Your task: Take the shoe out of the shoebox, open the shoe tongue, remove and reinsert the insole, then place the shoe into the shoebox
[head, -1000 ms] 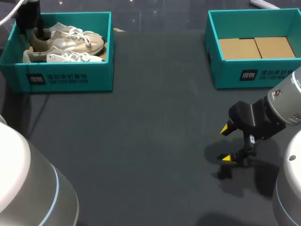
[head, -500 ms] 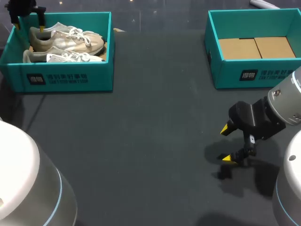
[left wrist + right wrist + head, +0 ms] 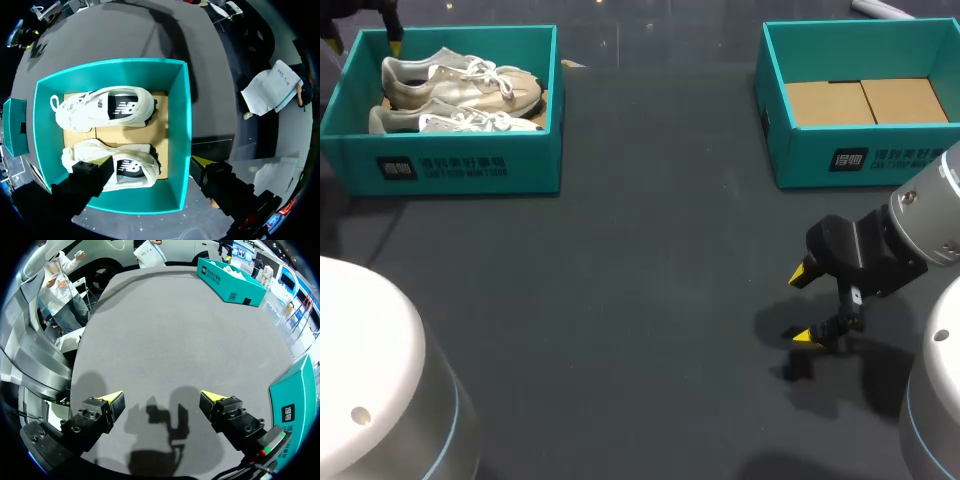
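Two white and beige shoes lie side by side in the left teal shoebox (image 3: 460,165), one toward the back (image 3: 460,80) and one toward the front (image 3: 455,120). My left gripper (image 3: 363,42) hangs open above the box's far left corner, touching nothing. From the left wrist view, the shoebox (image 3: 182,125) lies below the left gripper (image 3: 152,162), and one shoe's heel (image 3: 135,167) shows under its fingers beside the other shoe (image 3: 102,107). My right gripper (image 3: 803,305) stands open and empty low over the bare table at the right; the right wrist view shows the same right gripper (image 3: 162,397).
A second teal shoebox (image 3: 865,160) at the back right holds only its cardboard floor. Dark table stretches between the two boxes. In the right wrist view this box's corner (image 3: 295,400) is beside the gripper and the shoe-filled box (image 3: 230,285) is far ahead.
My left gripper let go of the far shoe's heel, opened wide and rose out of the box toward the back left. The right arm has not moved.
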`<state>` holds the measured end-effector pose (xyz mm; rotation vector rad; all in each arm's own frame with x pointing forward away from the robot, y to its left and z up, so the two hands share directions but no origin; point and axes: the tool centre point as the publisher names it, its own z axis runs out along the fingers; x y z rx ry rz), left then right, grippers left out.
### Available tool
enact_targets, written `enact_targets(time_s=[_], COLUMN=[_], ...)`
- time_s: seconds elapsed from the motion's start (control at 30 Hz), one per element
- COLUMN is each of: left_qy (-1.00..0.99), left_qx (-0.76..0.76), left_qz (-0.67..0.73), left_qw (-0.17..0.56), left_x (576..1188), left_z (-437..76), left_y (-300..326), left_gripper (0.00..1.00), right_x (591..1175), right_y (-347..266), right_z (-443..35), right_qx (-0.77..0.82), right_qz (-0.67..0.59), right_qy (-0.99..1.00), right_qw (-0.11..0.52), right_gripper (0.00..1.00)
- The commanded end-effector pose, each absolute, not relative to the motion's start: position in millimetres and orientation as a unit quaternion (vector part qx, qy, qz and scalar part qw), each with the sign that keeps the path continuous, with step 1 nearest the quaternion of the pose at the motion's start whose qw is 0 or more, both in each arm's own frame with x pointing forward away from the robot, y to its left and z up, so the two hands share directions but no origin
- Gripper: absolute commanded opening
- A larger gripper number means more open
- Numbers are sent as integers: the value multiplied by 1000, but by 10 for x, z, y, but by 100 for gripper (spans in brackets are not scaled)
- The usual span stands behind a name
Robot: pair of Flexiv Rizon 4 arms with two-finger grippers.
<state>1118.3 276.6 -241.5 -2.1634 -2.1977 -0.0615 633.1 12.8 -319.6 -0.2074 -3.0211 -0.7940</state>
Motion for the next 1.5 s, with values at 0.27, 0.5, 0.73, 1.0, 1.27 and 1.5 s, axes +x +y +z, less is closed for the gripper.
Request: enact_targets(time_s=[0.27, 0.5, 0.73, 1.0, 1.27, 1.5], left_qy=[-714, -711, -711, -709, -708, -706], left_qx=[-700, -703, -703, -705, -706, -707], left_qz=[-32, -26, -26, -23, -13, -2], left_qw=[9, 8, 8, 15, 25, 28], left_x=[10609, 10577, 10577, 10470, 10411, 10318], left_z=[-2267, -2243, -2243, -2389, -2501, -2578], left_y=[2693, 2691, 2691, 2648, 2660, 2665], left_gripper=[100, 100, 100, 100, 97, 95], right_x=[6314, 6314, 6314, 6314, 6314, 6314], right_y=[131, 131, 131, 131, 131, 131], right_z=[-3192, -3192, -3192, -3192, -3192, -3192], right_qx=[-67, -67, -67, -67, -67, -67], right_qz=[-252, -252, -252, -252, -252, -252], right_qy=[-965, -965, -965, -965, -965, -965], right_qw=[4, 4, 4, 4, 4, 4], right_gripper=[100, 100, 100, 100, 100, 100])
